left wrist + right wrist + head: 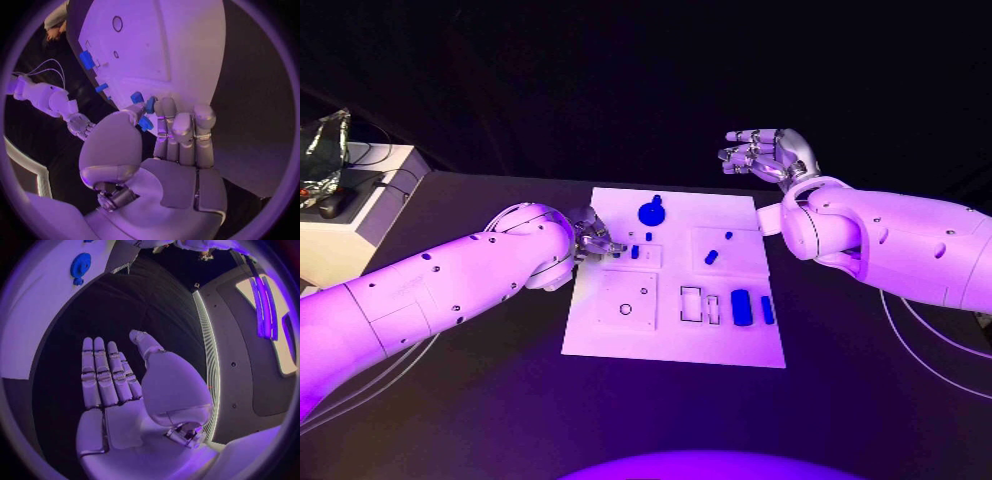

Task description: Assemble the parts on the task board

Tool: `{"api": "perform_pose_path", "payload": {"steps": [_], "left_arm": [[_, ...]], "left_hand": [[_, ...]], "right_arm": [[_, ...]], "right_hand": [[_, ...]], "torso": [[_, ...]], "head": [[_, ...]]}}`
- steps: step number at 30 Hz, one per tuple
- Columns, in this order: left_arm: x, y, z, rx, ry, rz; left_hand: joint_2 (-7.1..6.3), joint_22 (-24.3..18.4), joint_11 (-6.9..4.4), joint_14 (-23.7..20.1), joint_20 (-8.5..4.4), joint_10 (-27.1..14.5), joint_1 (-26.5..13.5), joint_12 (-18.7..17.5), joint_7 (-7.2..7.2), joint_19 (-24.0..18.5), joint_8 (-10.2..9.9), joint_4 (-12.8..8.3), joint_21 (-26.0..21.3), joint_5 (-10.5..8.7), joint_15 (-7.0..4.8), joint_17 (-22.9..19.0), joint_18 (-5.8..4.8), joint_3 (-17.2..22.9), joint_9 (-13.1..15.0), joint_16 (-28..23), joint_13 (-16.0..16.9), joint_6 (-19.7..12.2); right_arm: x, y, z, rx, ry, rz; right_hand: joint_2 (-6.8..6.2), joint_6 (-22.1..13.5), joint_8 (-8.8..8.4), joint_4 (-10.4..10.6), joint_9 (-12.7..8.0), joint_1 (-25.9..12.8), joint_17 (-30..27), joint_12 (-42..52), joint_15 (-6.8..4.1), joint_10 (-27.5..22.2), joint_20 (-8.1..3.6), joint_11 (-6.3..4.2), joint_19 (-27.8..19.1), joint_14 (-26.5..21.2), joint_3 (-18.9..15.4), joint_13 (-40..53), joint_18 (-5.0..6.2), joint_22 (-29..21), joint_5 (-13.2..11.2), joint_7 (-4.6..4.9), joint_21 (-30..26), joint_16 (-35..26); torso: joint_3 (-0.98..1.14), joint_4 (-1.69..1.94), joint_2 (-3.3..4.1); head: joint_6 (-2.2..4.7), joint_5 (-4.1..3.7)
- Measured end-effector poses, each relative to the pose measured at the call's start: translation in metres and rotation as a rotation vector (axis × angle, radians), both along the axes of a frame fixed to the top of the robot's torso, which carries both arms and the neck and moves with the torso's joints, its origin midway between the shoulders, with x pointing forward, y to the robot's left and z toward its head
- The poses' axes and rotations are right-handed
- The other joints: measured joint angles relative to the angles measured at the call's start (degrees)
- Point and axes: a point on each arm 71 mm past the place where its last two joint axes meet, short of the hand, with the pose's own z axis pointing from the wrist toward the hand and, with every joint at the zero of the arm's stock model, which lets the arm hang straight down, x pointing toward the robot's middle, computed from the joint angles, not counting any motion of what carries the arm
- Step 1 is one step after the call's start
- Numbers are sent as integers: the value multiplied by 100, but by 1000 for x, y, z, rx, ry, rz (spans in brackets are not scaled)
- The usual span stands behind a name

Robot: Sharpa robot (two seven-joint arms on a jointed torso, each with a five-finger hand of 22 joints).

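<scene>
the left arm is reaching in low, its left hand (593, 240) (164, 131) pinching something between thumb and fingertips. the right arm is holding the right hand (764, 153) (122, 385) raised, fingers slightly curled and close together, gripping nothing.

Task board (678, 340): white plate with thin dark outlines. Parts on it blue: round toothed piece (652, 212) at far side, two upright bars (743, 308) near right. Table (473, 400) black. Hands (764, 153) silver, arms (430, 290) white.
</scene>
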Motion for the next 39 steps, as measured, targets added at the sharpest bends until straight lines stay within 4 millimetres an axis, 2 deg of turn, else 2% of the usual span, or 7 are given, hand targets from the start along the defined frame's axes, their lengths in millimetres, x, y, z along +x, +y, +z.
{"api": "perform_pose_path", "payload": {"steps": [8, 27, 39], "left_arm": [[0, 0, 0, 1, 1, 1], [-2, 1, 0, 1, 1, -2], [-4, 3, 0, 6, 3, -4]], "left_hand": [[-53, 0, 1, 0, 0, -2, 7, 0, 20, 0, -9, 164, 0, 0, 0, -25, 0, -417, 9, 0, 0, 20], [-44, 0, 21, 0, 21, -22, -17, 0, 30, 21, -8, 235, 0, -1, 0, -33, 0, -691, 13, 0, -1, 9], [-37, 0, 21, -1, 21, -22, -23, 0, 39, 20, -8, 235, 0, -1, 1, -33, 0, -691, 13, 0, -2, -4]], "right_arm": [[0, 0, 0, 0, 0, -1], [0, -1, 0, 0, 1, -1], [0, -1, -1, 0, 1, -2]], "right_hand": [[0, 0, 0, 0, 0, 0, 0, 0, 0, 0, 0, 0, 0, 0, 0, 0, 0, 0, 0, 0, 0, 0], [0, 0, 0, 15, 0, 0, 0, 0, 0, 0, 0, 0, 0, 0, 15, 0, -1, 0, 0, 0, 0, 0], [0, 0, 0, 15, 0, 0, 0, 0, 0, 0, 0, 0, 0, 0, 15, 0, 0, 0, 0, 0, 0, 0]], "torso": [[2, -1, 0], [1, 1, -1], [1, 1, -4]], "head": [[0, 8], [8, 16], [6, 17]]}}
